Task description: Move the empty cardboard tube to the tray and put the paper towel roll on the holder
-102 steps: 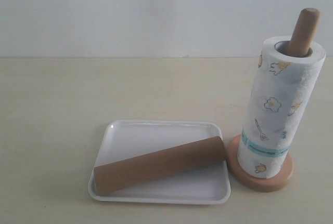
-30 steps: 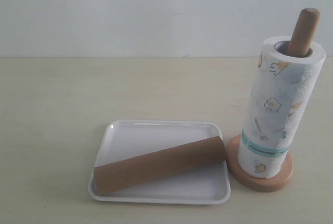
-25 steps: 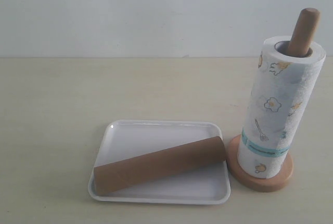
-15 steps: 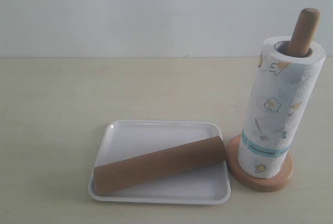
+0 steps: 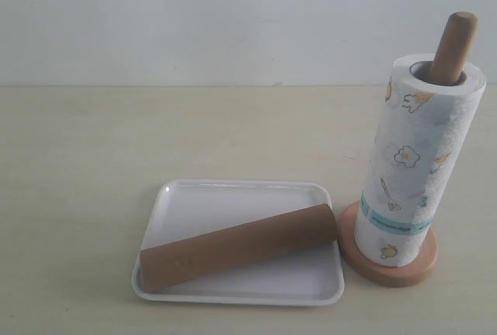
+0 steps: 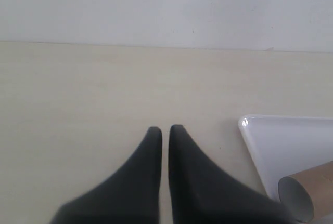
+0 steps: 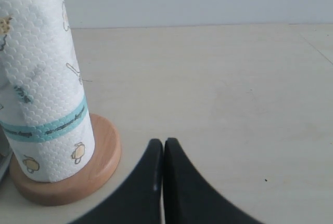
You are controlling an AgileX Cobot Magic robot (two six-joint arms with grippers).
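Four task items and two grippers, listed as found. The empty cardboard tube (image 5: 237,246) lies on its side, slantwise in the tray (image 5: 233,195). One end is at the near left corner and the other reaches the right rim. The tray sits flat on the counter (image 5: 93,156), just left of the holder (image 5: 388,273). The holder stands upright, with its pole tip showing above the roll. The paper towel roll (image 5: 411,164) is threaded over that pole, resting on the round base with its teal band low. My left gripper (image 6: 165,130) is clenched to a bare slit and grasps nothing. It sits over open counter beside the tray's corner, apart from it. My right gripper (image 7: 163,143) has its tips pressed together, also empty, near the holder's base but clear of it. Changes over the last few seconds: only my left gripper moved, down and a little sideways. Tube, tray, roll and holder sit exactly as they did, and neither gripper enters the exterior view. My reading is that both halves of the task are complete and nothing needs correcting.
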